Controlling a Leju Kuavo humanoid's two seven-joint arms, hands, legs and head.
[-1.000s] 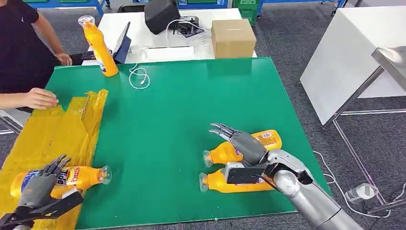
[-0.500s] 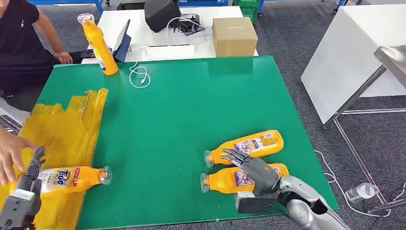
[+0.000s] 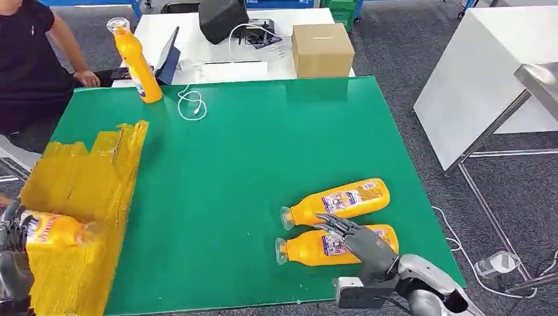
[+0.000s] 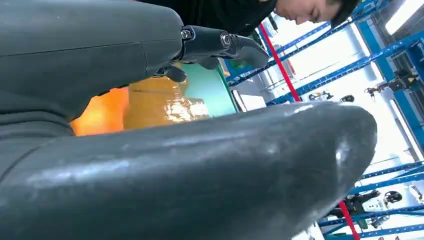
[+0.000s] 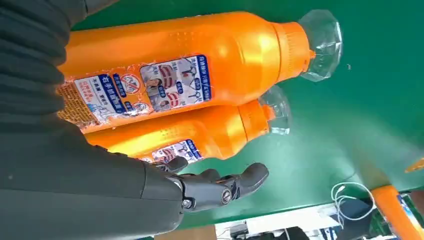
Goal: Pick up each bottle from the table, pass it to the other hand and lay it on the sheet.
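Note:
Two orange bottles lie side by side at the table's near right, caps pointing left: the far one [image 3: 339, 201] [image 5: 185, 65] and the near one [image 3: 322, 247] [image 5: 200, 135]. My right hand [image 3: 358, 240] [image 5: 215, 187] hovers over the near bottle with its fingers spread and holds nothing. A third bottle [image 3: 52, 230] is being lifted off the yellow sheet [image 3: 85, 178] at the near left, its cap end pointing right. My left hand [image 3: 10, 250] [image 4: 220, 42] is beside that bottle's base, fingers stretched out. A fourth bottle [image 3: 135, 62] stands upright at the far left corner.
A white cable [image 3: 191, 105] lies on the green table [image 3: 250, 145] near the upright bottle. Behind the table are a cardboard box [image 3: 320, 49], a laptop [image 3: 168, 59] and a black bag [image 3: 220, 20]. A person [image 3: 26, 59] sits at the far left. A white table [image 3: 474, 72] stands at the right.
My left hand rose beside the bottle and drew back to the left edge. That bottle shifted left. My right hand pulled back from the far bottle to the near one.

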